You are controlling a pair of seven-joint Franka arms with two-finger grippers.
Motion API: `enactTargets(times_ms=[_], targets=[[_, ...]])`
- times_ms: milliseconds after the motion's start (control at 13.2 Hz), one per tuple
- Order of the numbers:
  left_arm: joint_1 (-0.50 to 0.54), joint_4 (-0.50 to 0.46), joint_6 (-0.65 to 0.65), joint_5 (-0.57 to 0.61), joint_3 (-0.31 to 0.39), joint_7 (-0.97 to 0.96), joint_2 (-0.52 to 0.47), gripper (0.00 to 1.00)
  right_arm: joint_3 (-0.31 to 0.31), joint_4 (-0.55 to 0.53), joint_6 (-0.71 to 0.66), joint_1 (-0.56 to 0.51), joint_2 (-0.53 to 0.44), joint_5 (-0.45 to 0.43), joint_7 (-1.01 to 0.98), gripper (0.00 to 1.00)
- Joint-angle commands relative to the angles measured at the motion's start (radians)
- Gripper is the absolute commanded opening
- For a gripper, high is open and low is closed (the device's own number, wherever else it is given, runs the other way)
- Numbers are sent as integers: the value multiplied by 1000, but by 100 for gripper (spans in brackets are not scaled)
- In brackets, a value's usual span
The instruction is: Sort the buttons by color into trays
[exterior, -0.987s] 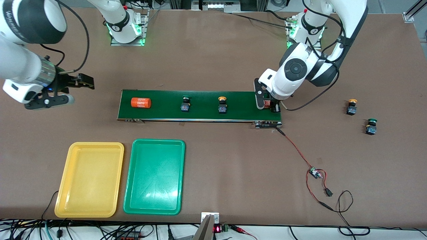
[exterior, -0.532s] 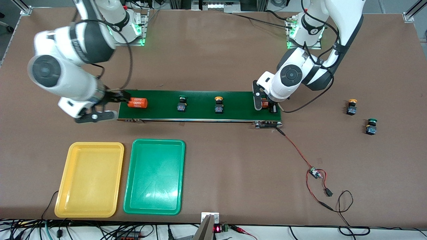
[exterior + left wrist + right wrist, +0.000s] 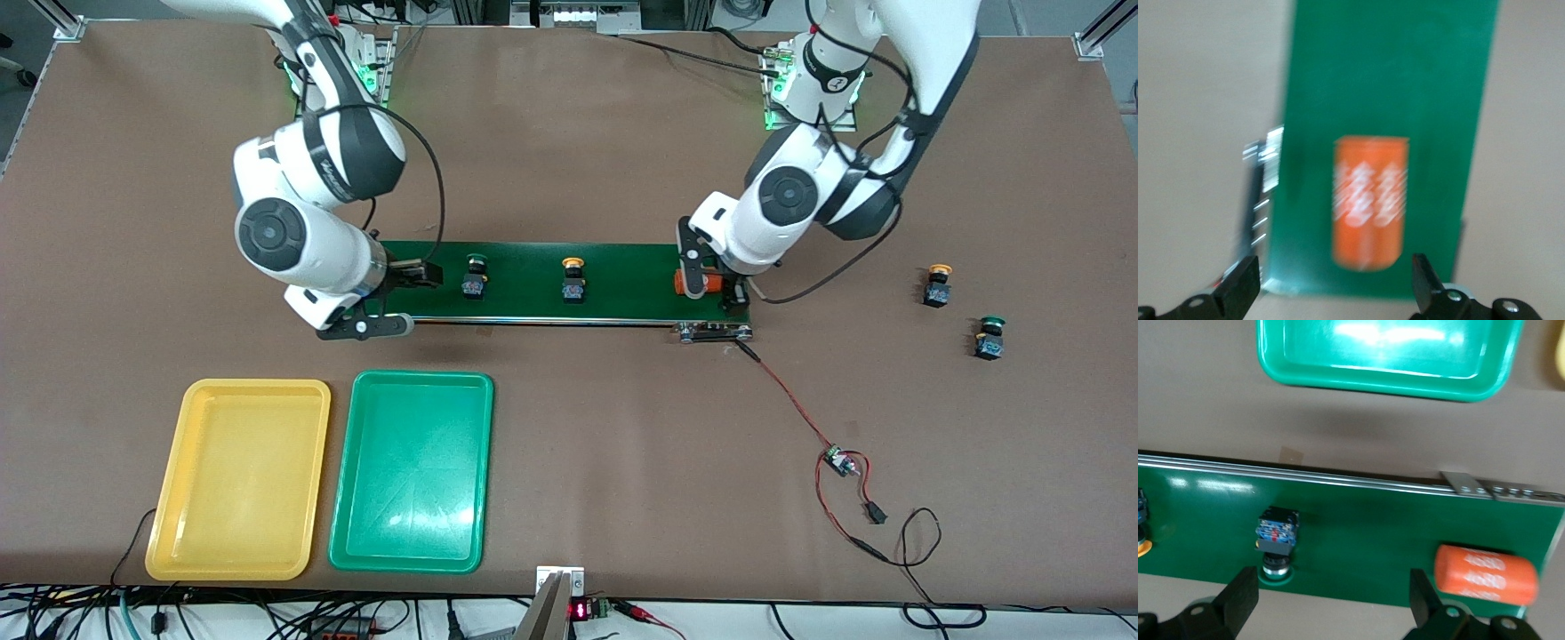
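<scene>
Two buttons stand on the dark-green conveyor belt [image 3: 622, 267]: a green one [image 3: 475, 276] [image 3: 1277, 540] and a yellow one [image 3: 573, 280]. Two more stand on the table toward the left arm's end, yellow [image 3: 936, 284] and green [image 3: 989, 338]. The yellow tray [image 3: 238, 480] and the green tray [image 3: 412, 471] [image 3: 1385, 347] lie side by side nearer the front camera. My right gripper [image 3: 413, 300] [image 3: 1333, 607] hangs open and empty over the belt's right-arm end, beside the green button. My left gripper [image 3: 709, 283] [image 3: 1331, 293] is open over the belt's other end.
An orange cylinder [image 3: 687, 283] [image 3: 1370, 200] lies on the belt just ahead of the left fingertips. A second orange cylinder [image 3: 1485, 572] lies at the belt's right-arm end, hidden under the arm in the front view. A red wire and small board [image 3: 836, 460] trail from the belt.
The right arm swung in from the table's end to over the belt. The left gripper opened and let go of an orange cylinder. The belt's buttons drifted toward the right arm's end.
</scene>
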Motion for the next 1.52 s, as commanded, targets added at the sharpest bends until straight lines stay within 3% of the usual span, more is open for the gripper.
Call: enactTargets(times_ms=[0,228,456,835,911,1063,1215,1443], targets=[[139,13,-53,21,4,50,-93,100,-7,-73,98,30,3,17,8,100],[358,19,-66,24,10,61,-69,100,-5,-164,233,43,9,18,33,100],[587,19,-75,11,7,26,-6,100,-5,-186,253,71,18,18,80,100],[746,79,-73,-17,8,-279,120,100,-7,-218,284,99,34,18,81,94],[752,70,-75,-17,10,-329,133,100,-7,-222,299,99,38,18,81,89],[781,41,-74,-15,10,-380,167,100,-7,-227,302,97,46,18,81,48],[801,13,-67,-14,11,-381,181,100,-7,-224,288,94,44,18,81,22],[801,1,-63,18,14,-382,195,100,-17,-135,250,68,32,17,68,17]])
